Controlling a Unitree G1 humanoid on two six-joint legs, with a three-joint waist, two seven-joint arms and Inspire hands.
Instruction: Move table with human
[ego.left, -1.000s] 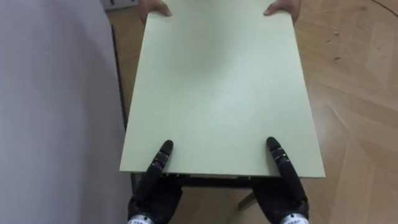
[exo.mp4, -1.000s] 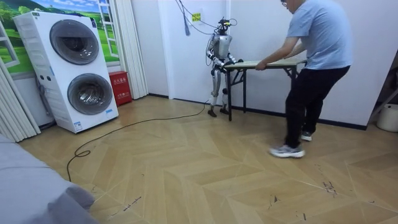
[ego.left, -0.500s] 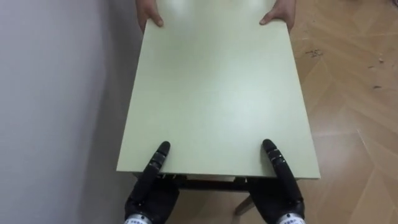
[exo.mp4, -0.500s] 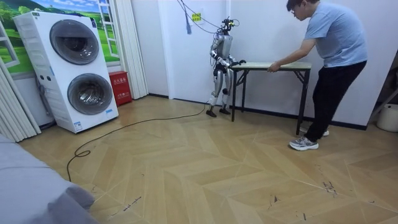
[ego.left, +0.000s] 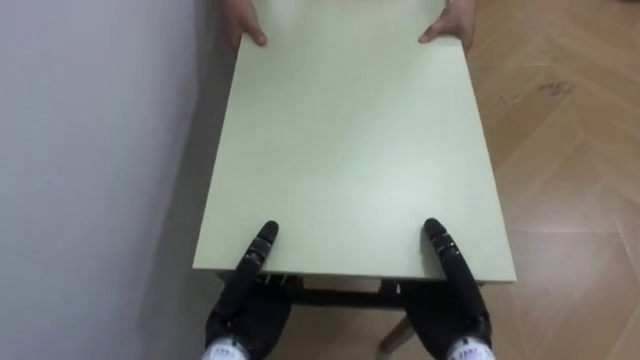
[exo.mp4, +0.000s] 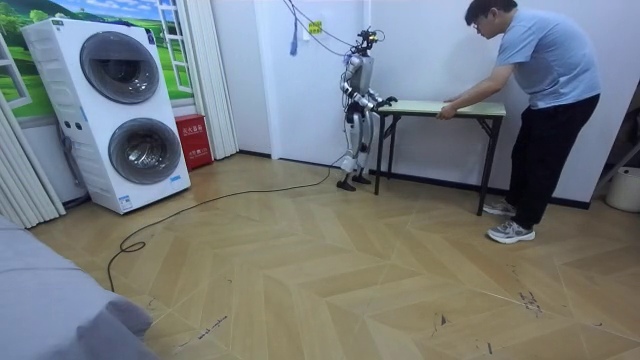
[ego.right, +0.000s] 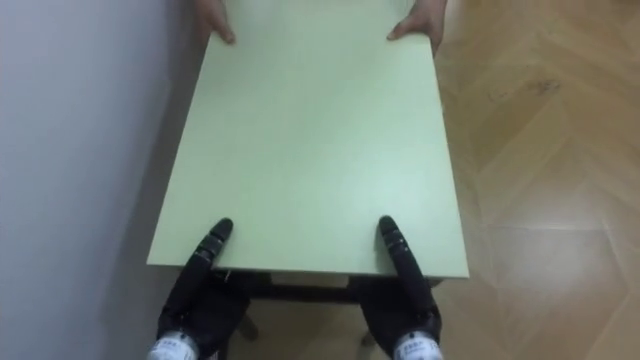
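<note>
Since a second ago, the table (exo.mp4: 440, 105) and the person (exo.mp4: 545, 90) have shifted toward the room view's right along the white wall. The person, then in mid-stride, now stands with both feet down at the far end, and I have followed at the near end.

Item: left hand (ego.left: 248, 300). It is black and set at the near left corner. Its upper part reaches over the table's near edge and lies straight and flat on the top. The rest sits below the board, so I cannot tell whether it clamps the edge.

Item: right hand (ego.left: 457, 300). It has the same pose at the near right corner, mirrored, and its grip is equally hidden. Both my forearms are cut off by the lower border.

Item: table, between me and the person, close beside the wall. The top is a long rectangle, pale green, smooth and matt, with a thin edge. A dark frame (ego.left: 340, 292) shows just under the near edge. The legs are mostly hidden beneath the top in the eye views, but the room view shows them thin and black, standing on the floor.

Item: person's hands. One (ego.left: 243, 22) is on the left long side and the other (ego.left: 447, 22) on the right, short of the far corners. They grip the long side edges and are cut off by the upper border. In the room view the person leans forward, arms out to the table.

Item: wall (ego.left: 90, 180), plain grey, on my left.

Item: floor (ego.left: 570, 180), herringbone wood, on my right.

Item: stacked washing machines (exo.mp4: 110, 110), well apart, at the room view's left.
</note>
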